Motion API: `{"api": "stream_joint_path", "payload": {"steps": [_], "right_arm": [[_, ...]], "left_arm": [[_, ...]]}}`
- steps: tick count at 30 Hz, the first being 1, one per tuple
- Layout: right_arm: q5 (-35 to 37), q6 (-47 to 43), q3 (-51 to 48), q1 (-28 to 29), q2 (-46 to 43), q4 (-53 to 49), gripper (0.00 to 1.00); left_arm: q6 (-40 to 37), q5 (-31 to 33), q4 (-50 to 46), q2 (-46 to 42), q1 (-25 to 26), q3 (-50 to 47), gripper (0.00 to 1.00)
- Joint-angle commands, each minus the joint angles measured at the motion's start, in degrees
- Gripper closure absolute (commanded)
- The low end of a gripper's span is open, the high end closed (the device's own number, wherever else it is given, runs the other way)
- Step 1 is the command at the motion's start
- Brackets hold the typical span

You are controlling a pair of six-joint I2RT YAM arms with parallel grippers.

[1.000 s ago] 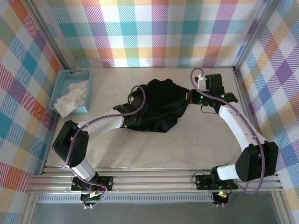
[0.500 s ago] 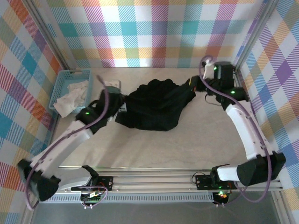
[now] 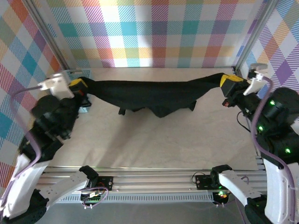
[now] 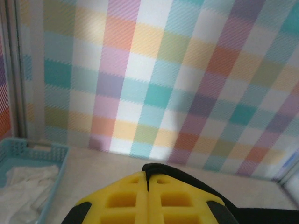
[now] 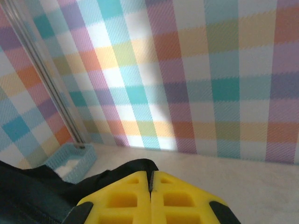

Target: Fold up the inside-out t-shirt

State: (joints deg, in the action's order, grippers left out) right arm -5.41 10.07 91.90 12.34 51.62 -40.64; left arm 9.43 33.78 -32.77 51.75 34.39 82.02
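The black t-shirt (image 3: 149,95) hangs stretched in the air between both arms, sagging in the middle above the table. My left gripper (image 3: 80,85) is shut on its left end, raised at the far left. In the left wrist view the yellow fingertips (image 4: 135,184) pinch black cloth (image 4: 187,179) that runs off to the right. My right gripper (image 3: 227,80) is shut on the t-shirt's right end, raised at the far right. In the right wrist view the t-shirt (image 5: 51,186) trails down to the left of the gripper (image 5: 152,176).
A light-blue basket (image 4: 28,156) holding a white cloth (image 4: 23,186) stands at the back left of the table, mostly hidden behind the left arm in the top view. The checked walls close in at the back and both sides. The tabletop (image 3: 154,140) lies below the shirt.
Both arms have lifted and pulled apart, left going left and right going right. The t-shirt has gone from a bunched heap on the table to a taut band held in the air.
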Motion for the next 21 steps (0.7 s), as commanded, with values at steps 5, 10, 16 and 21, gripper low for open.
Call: {"api": "stream_joint_path", "payload": {"steps": [5, 10, 16, 21], "right_arm": [[5.2, -1.0, 0.2, -0.8, 24.6, 11.9, 1.00], [2.4, 0.5, 26.8, -1.3, 40.8, 14.3, 1.00], [-1.0, 0.6, 54.4, -1.3, 45.8, 12.3, 1.00], [-4.4, 0.4, 59.4, -1.3, 42.4, 12.4, 1.00]], "left_arm": [[1.6, -7.3, 5.5, 29.7, -13.2, 6.5, 1.00], [-2.4, -11.5, 1.7, 43.4, -15.8, 38.4, 1.00], [-8.4, -17.2, 0.4, 44.2, -15.8, 63.9, 1.00], [-8.8, -24.0, 1.4, 35.8, -15.8, 62.9, 1.00]]}}
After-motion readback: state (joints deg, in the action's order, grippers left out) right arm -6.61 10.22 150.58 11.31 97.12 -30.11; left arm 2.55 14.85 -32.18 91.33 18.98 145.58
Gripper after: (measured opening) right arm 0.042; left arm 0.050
